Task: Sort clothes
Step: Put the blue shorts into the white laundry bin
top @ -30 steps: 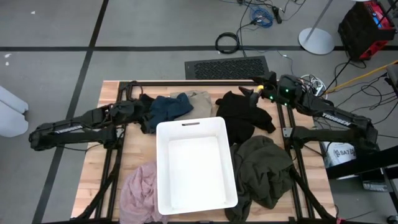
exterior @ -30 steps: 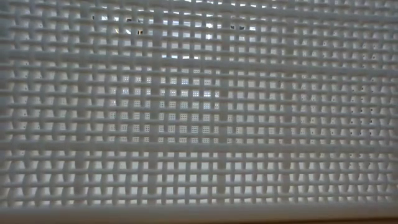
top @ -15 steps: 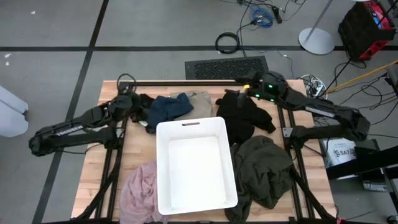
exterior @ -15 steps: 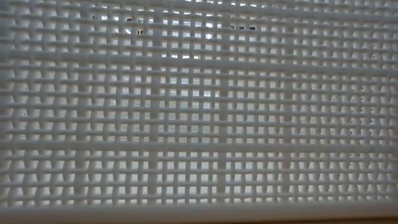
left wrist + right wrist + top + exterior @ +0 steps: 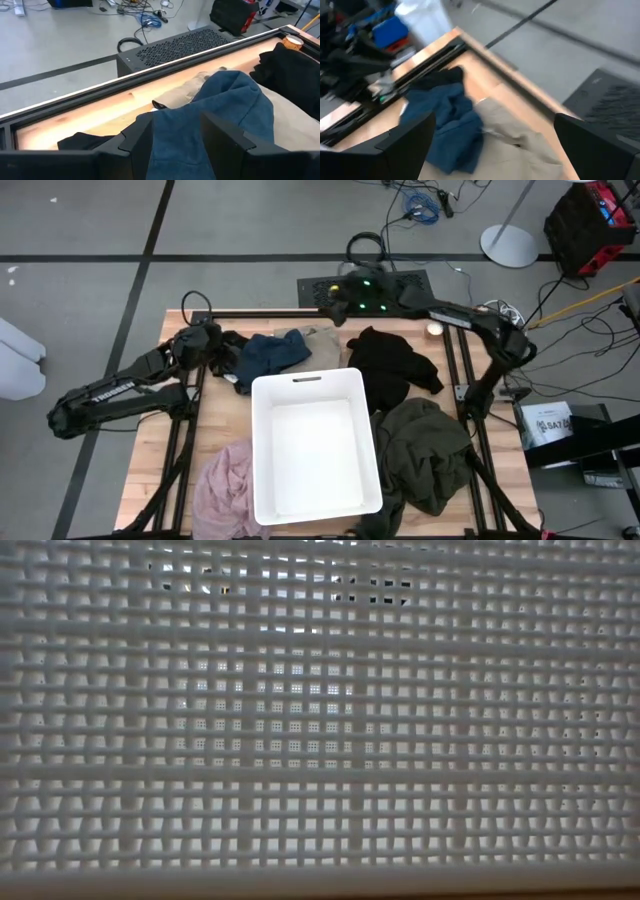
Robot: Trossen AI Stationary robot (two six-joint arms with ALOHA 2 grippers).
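Note:
The clothes lie around a white bin [image 5: 262, 450]. A navy garment [image 5: 272, 352] and a tan one [image 5: 322, 337] are at the far edge, a black one [image 5: 392, 365] at the far right, an olive one [image 5: 425, 450] near right and a pink one [image 5: 222, 485] near left. My left gripper [image 5: 222, 348] is at the navy garment's left end, part open above it. My right gripper [image 5: 335, 302] hangs open above the far edge, over the tan garment [image 5: 515, 135], touching nothing. My left gripper has nothing between its two fingers [image 5: 222, 142]; the navy cloth seen through the gap lies below. The fingers come from the table's left, slanting down. The garment lies slack on the table and over the tan one.
A scrap of black cloth [image 5: 85, 141] lies beside my left fingers. The bin's lattice wall [image 5: 320, 740] fills the low view. Black frame rails [image 5: 300, 311] run along the table's far edge and sides. A small round roll [image 5: 433, 330] sits at the far right.
My right gripper has swept along the far edge from the table's far right corner toward the left, ending over the tan garment and staying open. My left gripper has swung a little toward the far edge and rolled. The clothes lie as before.

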